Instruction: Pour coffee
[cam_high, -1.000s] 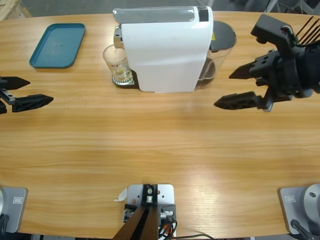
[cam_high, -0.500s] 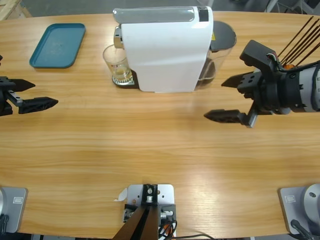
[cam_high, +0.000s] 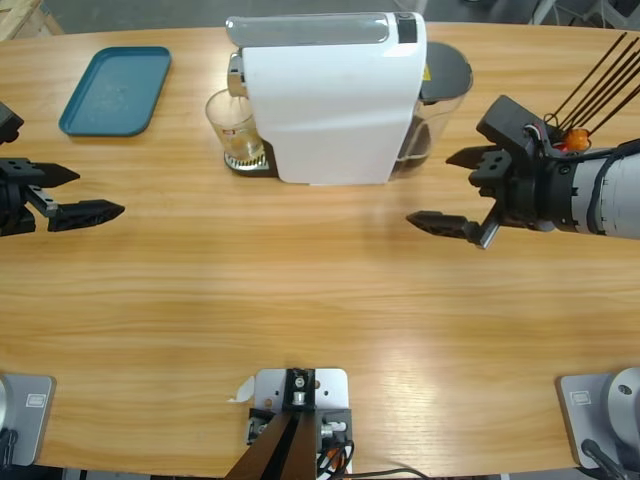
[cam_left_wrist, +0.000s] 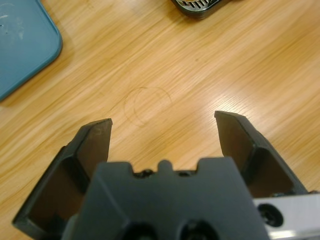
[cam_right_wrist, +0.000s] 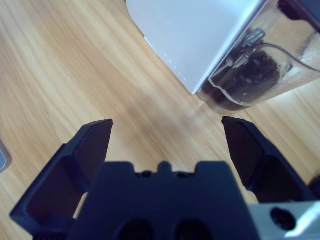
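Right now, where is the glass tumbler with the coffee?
In the high view, the glass tumbler stands on the drip grate at the left front of the white coffee machine, right of the blue tray, far from both grippers.

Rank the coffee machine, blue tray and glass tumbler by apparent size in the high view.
1. Coffee machine, clearly largest.
2. Blue tray.
3. Glass tumbler, smallest; it stands on the machine's drip grate.

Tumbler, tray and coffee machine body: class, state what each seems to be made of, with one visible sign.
Tumbler: clear glass, since liquid shows through it. Tray: probably matte plastic, uniform teal with a moulded rim. Coffee machine body: likely smooth white plastic, evenly coloured with a soft sheen.
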